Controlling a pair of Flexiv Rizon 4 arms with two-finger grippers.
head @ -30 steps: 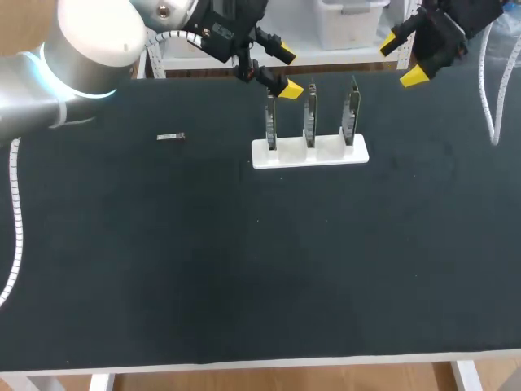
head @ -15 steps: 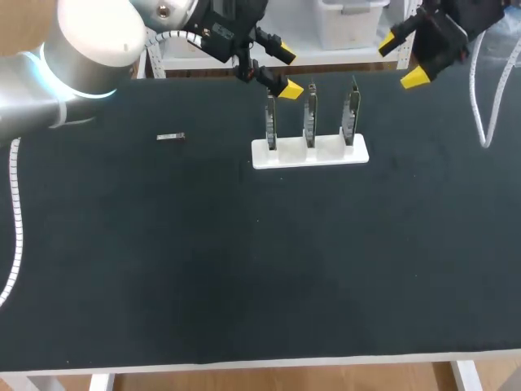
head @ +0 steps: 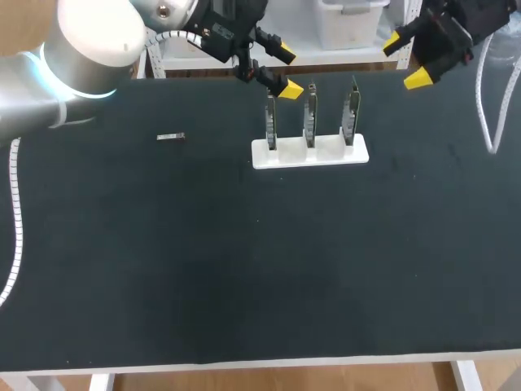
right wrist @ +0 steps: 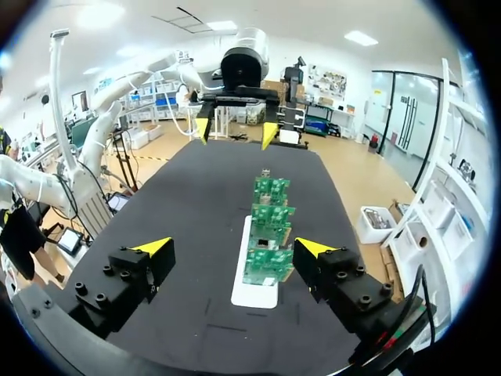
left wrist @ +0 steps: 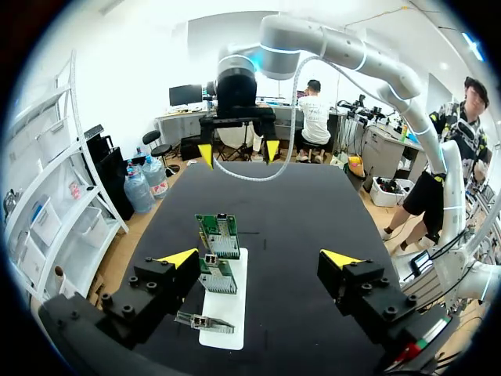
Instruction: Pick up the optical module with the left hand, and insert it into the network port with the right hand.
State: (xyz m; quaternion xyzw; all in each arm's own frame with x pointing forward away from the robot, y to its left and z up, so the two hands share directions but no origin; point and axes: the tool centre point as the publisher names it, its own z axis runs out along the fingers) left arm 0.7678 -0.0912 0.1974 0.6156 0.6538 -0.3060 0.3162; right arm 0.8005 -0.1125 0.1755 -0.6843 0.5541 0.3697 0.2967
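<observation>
Pick-up not yet started. The optical module [head: 171, 137] lies untouched on the table, upper left of frame. The left gripper [head: 283, 72] and right gripper [head: 404, 59] hang spread and empty near the white card holder [head: 309, 152], upper centre. Next, the left gripper should go frame-left and descend over the module.

A black surface [head: 244, 269] with a pale front edge carries 2 things, well apart. A white base [head: 309, 152] sits toward the far middle, holding 3 green circuit boards [head: 309, 114] upright in a row. A small optical module [head: 170, 137] lies flat to its left.
</observation>
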